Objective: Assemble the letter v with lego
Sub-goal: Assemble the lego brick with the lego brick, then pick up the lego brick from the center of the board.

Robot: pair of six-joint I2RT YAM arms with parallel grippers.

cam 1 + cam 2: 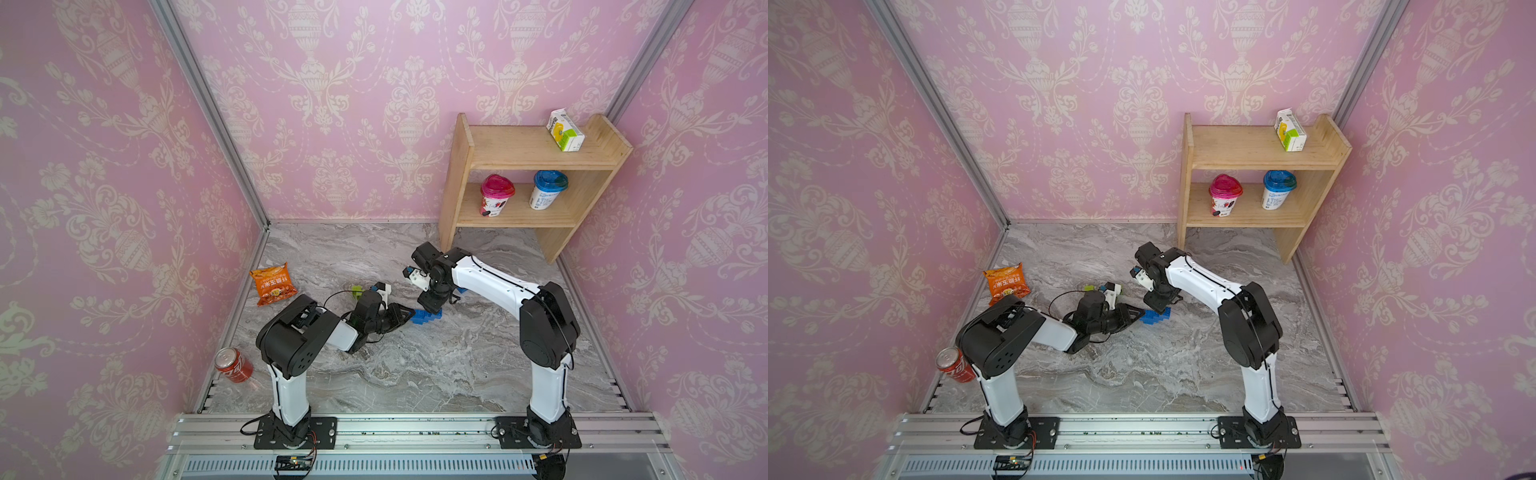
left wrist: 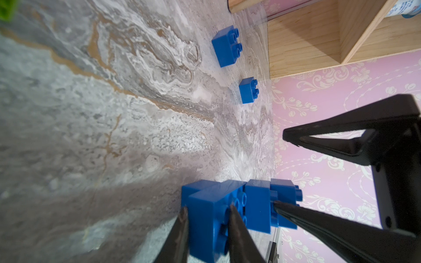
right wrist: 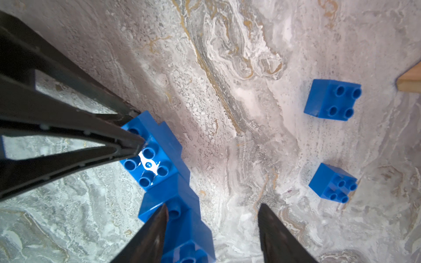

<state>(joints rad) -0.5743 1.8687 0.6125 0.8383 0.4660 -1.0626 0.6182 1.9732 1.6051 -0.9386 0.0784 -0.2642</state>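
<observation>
Blue stepped row of bricks (image 1: 426,316) lies mid-way on the marble table (image 3: 227,68), with its long axis running from left gripper (image 2: 208,208) to right gripper (image 3: 213,206). Left gripper is clamped on the row's end brick. Right gripper's jaws are apart: one finger touches the row's other end, the other is over bare table, nothing held. Spare blue brick (image 3: 333,183) and second spare brick (image 3: 332,100) sit apart beyond the right gripper, toward the wooden shelf (image 1: 455,187). Right arm is clearly nearer, so it likely fetches a spare next.
</observation>
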